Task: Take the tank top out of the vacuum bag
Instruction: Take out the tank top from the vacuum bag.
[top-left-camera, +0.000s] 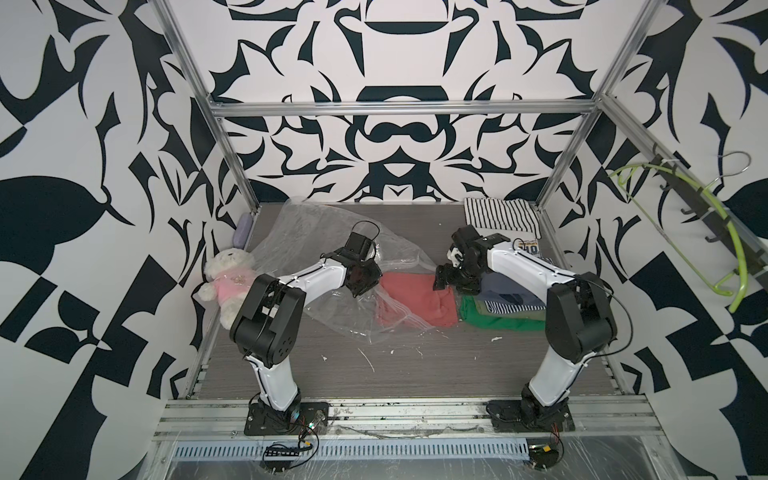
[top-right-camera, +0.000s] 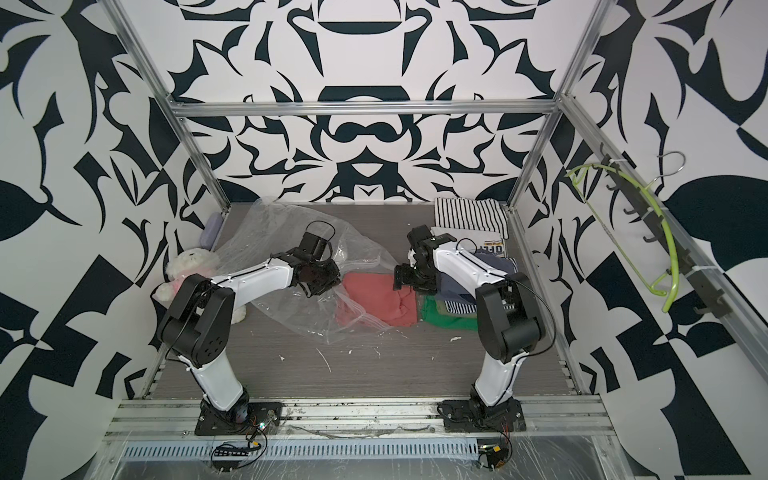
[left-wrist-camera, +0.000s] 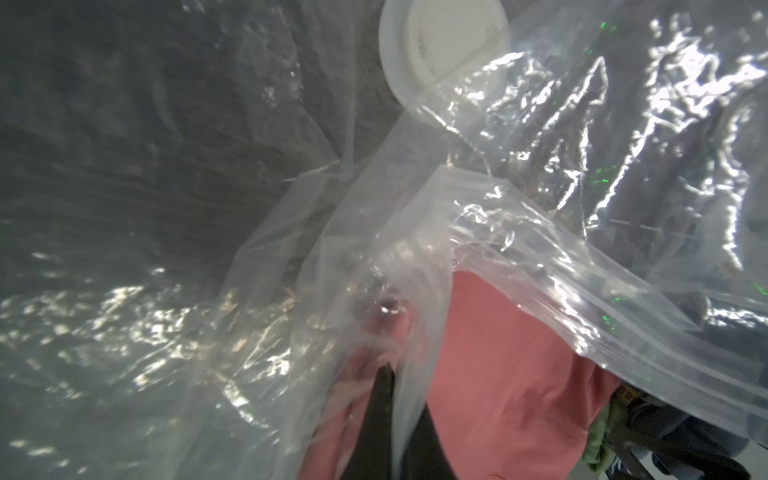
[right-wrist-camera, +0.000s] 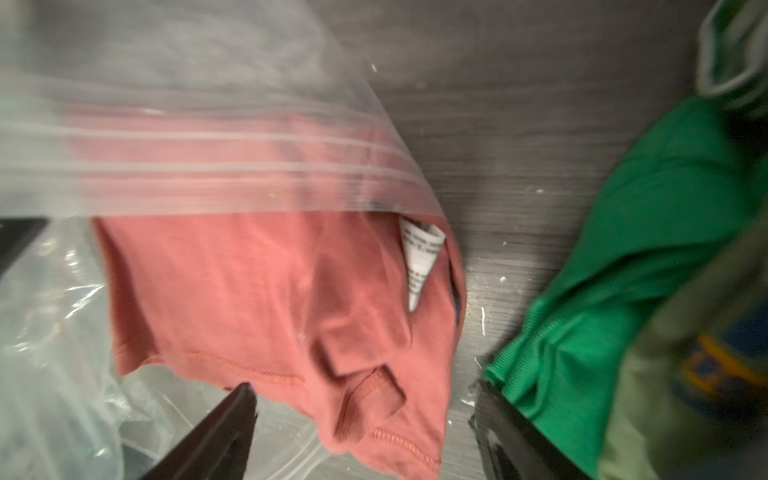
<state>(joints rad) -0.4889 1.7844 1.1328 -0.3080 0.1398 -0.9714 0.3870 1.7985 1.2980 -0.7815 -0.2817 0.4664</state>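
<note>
Top cams high, looking down, wrist cams close, share tank top (left-wrist-camera: 519, 374) (right-wrist-camera: 270, 291)

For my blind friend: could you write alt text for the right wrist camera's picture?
A red tank top lies half out of a clear bag on a grey table, with two black fingers spread apart near its hem. A green garment lies beside it.

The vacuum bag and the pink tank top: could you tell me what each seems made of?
The vacuum bag looks like thin, clear, glossy plastic film: it crinkles and glints. The tank top looks like soft matte knit fabric, possibly cotton: limp folds, stitched hems.
</note>
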